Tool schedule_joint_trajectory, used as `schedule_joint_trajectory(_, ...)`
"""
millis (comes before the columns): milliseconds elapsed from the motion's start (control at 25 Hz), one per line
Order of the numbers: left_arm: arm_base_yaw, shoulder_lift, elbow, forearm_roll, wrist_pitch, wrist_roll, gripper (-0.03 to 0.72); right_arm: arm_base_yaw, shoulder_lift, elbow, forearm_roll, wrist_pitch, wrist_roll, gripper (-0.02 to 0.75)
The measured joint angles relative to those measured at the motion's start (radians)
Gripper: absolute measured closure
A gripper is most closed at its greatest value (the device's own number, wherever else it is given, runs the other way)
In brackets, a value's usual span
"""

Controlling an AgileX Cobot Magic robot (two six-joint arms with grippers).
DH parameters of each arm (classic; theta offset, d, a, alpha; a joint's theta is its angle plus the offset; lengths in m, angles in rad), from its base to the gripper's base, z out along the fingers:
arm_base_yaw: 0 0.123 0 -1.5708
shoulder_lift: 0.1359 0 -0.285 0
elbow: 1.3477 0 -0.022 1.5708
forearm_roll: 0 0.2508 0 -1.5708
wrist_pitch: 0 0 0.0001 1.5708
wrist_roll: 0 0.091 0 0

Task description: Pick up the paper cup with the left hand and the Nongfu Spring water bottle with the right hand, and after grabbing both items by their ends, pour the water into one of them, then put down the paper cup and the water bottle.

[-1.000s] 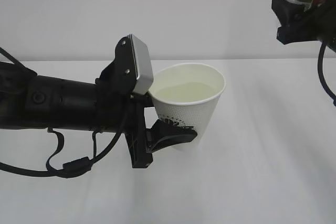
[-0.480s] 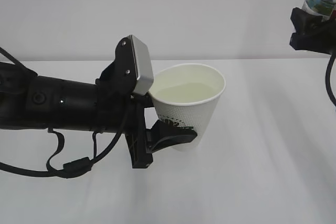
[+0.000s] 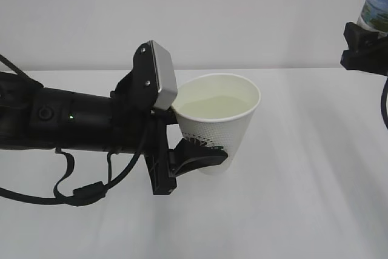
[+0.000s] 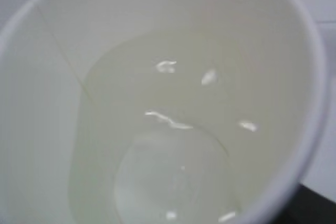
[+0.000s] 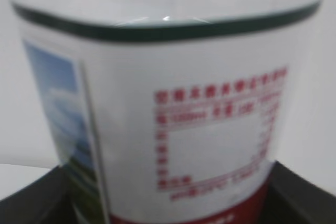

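Gripping the paper cup [image 3: 219,122] low on its wall, the left gripper [image 3: 193,157] holds it upright above the white surface [image 3: 291,198], with pale water [image 3: 215,106] inside. At the exterior view's right edge, the right gripper [image 3: 365,50] clasps the Nongfu Spring water bottle [image 3: 377,7]. From the left wrist, mostly the cup's cream inside and pooled water show. From the right wrist, the bottle's label fills the view between black fingers [image 5: 299,195].
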Motion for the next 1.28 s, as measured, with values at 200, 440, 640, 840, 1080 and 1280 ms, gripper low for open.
schedule_joint_trajectory(200,0.0,0.0,0.0,0.0,0.0,0.0,0.208,0.0,-0.002,0.002,0.0,-0.002,-0.004,0.216)
schedule_joint_trajectory(440,0.0,0.0,0.0,-0.007,0.0,0.0,0.208,0.0,-0.002,0.002,0.0,-0.002,-0.004,0.216)
schedule_joint_trajectory(640,0.0,0.0,0.0,-0.009,0.0,0.0,0.208,0.0,0.039,0.002,0.0,-0.032,-0.004,0.216)
schedule_joint_trajectory(840,0.0,0.0,0.0,-0.009,0.0,0.0,0.208,0.0,0.115,0.002,0.0,-0.116,-0.004,0.216)
schedule_joint_trajectory(1080,0.0,0.0,0.0,-0.009,0.0,0.0,0.209,0.0,0.194,-0.015,0.0,-0.138,-0.004,0.216)
schedule_joint_trajectory(1280,0.0,0.0,0.0,-0.013,0.0,0.0,0.21,0.0,0.244,-0.049,0.0,-0.139,-0.004,0.216)
